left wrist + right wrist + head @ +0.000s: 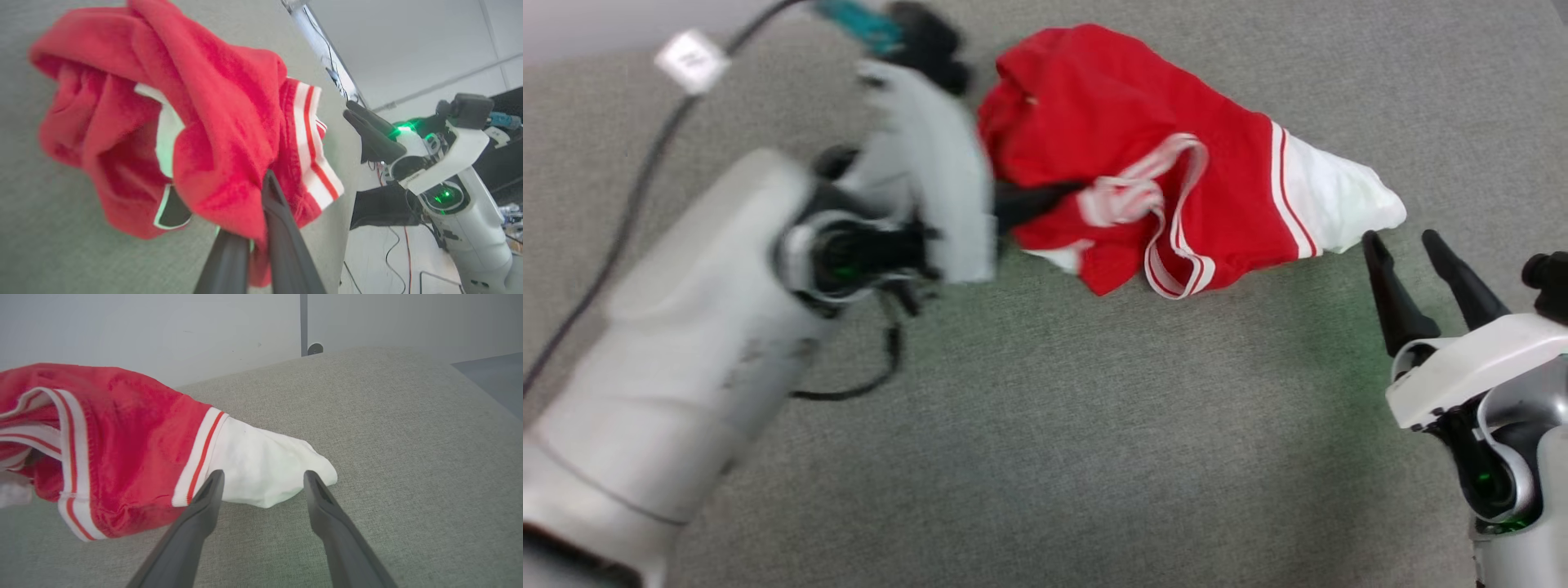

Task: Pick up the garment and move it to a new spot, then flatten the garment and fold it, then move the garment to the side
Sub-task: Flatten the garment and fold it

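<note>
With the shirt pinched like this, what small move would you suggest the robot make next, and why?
Probably raise the left end effector a little, so the garment clears the grey surface before it is carried. Its jaws are shut on bunched red fabric, while the white sleeve lies on the surface and the right end effector is open, just short of it.

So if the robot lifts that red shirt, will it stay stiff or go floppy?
Probably floppy: the shirt bunches and sags where the left gripper pinches it. Likely light, since that one pinch gathers it. The white sleeve would probably dangle.
</note>
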`<state>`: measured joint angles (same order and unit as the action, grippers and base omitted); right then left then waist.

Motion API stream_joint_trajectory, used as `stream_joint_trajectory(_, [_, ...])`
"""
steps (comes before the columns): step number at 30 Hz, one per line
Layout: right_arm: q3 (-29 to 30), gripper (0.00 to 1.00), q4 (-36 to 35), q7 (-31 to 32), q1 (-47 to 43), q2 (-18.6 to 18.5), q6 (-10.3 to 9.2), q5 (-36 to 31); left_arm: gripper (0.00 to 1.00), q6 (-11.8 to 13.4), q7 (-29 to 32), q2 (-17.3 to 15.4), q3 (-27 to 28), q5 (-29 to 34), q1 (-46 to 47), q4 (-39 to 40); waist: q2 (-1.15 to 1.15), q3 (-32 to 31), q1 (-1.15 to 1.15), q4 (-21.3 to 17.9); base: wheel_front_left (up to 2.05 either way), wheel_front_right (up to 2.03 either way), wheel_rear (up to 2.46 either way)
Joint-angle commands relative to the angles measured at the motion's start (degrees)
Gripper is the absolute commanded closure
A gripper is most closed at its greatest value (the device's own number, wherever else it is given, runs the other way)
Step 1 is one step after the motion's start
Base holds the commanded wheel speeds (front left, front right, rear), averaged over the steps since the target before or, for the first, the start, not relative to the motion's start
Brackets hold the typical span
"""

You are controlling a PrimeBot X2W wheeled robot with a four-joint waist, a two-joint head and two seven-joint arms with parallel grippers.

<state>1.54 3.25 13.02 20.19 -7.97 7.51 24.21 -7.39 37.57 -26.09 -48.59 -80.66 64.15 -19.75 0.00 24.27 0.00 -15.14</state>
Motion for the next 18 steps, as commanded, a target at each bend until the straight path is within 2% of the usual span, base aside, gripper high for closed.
stream_joint_trajectory(1, [-0.2,0.0,0.1,-0.3,-0.7,0.4,-0.04,0.4,1.0,-0.1,0.1,1.0,-0.9,1.0,0.7,0.5,0.0,0.1,0.0,-0.4,0.0,0.0,0.0])
stream_joint_trajectory(6, [-2.2,0.0,0.6,-1.2,0.7,1.5,-0.04,1.3,1.0,-0.1,-1.9,6.6,-6.3,5.9,6.2,-0.7,0.0,1.6,0.0,-2.9,0.0,0.0,0.0])
stream_joint_trajectory(11, [-4.5,0.0,2.0,-3.0,1.9,2.5,-0.04,2.1,1.0,-0.1,-10.8,11.7,-10.8,11.9,9.5,-9.6,0.0,3.8,0.0,-6.5,0.0,0.0,0.0])
stream_joint_trajectory(12, [-4.9,0.0,2.4,-3.3,2.0,2.6,-0.04,2.4,0.71,-0.1,-12.7,12.4,-11.6,12.7,9.9,-11.4,0.0,4.2,0.0,-7.0,0.0,0.0,0.0])
stream_joint_trajectory(13, [-5.2,0.0,2.8,-3.7,2.2,2.7,-0.04,2.5,0.52,-0.1,-14.1,12.7,-12.5,13.3,10.3,-12.9,0.0,4.4,0.0,-7.4,0.0,0.0,0.0])
stream_joint_trajectory(15, [-5.6,0.0,3.6,-4.4,2.4,2.9,-0.04,2.7,0.05,-0.1,-16.0,13.2,-14.3,13.1,10.5,-15.0,0.0,4.7,0.0,-7.7,0.0,0.0,0.0])
stream_joint_trajectory(16, [-5.8,0.0,3.9,-4.7,2.4,2.9,-0.04,2.7,0.0,-0.1,-16.7,12.8,-15.2,12.8,10.7,-15.6,0.0,4.6,0.0,-7.8,0.0,0.0,0.0])
stream_joint_trajectory(18, [-5.4,0.0,4.7,-5.2,2.2,2.5,-0.04,2.8,0.0,-0.1,-17.2,12.3,-16.6,11.4,11.1,-15.4,0.0,4.2,0.0,-7.2,0.0,0.0,0.0])
